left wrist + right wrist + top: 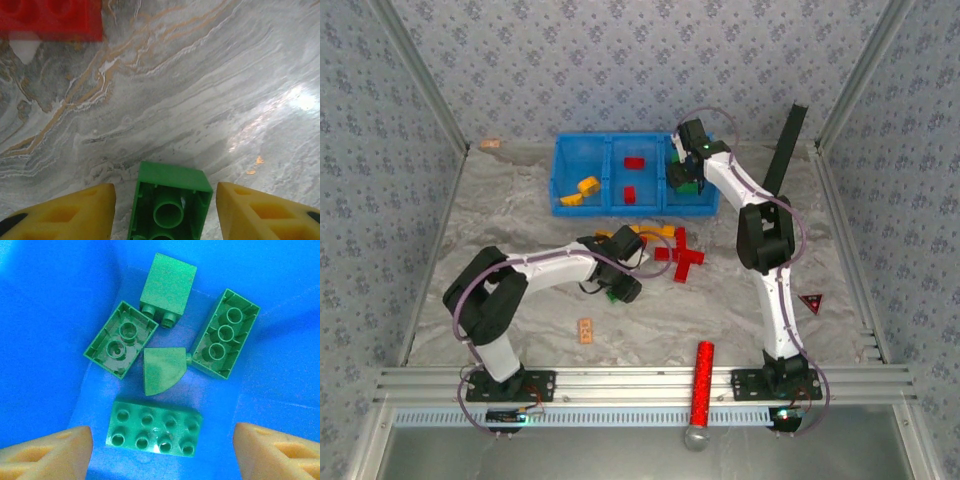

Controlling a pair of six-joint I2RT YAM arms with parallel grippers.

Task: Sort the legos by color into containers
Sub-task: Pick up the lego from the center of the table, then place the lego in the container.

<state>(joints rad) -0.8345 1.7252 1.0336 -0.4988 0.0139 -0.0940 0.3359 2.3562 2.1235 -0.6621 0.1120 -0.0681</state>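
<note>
The bins (557,185) sit at 12 o'clock on the desk (500,300), one colour per compartment: yellow legos (582,190) at the 9 o'clock end, red (633,178) in the middle, green at the 3 o'clock end. The right tool (163,437) hangs over that green compartment with its fingers spread and nothing between them, presumably because a brick belongs here. Below it lie five green pieces: a long brick (155,432) studs up, two (121,345) hollow side up, one tall block (167,287) tipped on its side, and a rounded wedge (162,370) at the centre.

The left tool (623,288) is low over mid-desk, straddling a green brick (170,200). Its fingers (75,210) stand apart, a sliver of desk showing on each side, so the brick is framed but not pinched (a likely line-up for a grasp). The brick lies with its glossy, hollow underside and inner tube facing the wrist camera.

Unsorted legos wait nearby: a red cluster (685,255) at 2 o'clock from the left tool and yellow ones (630,235) at 12 o'clock.
</note>
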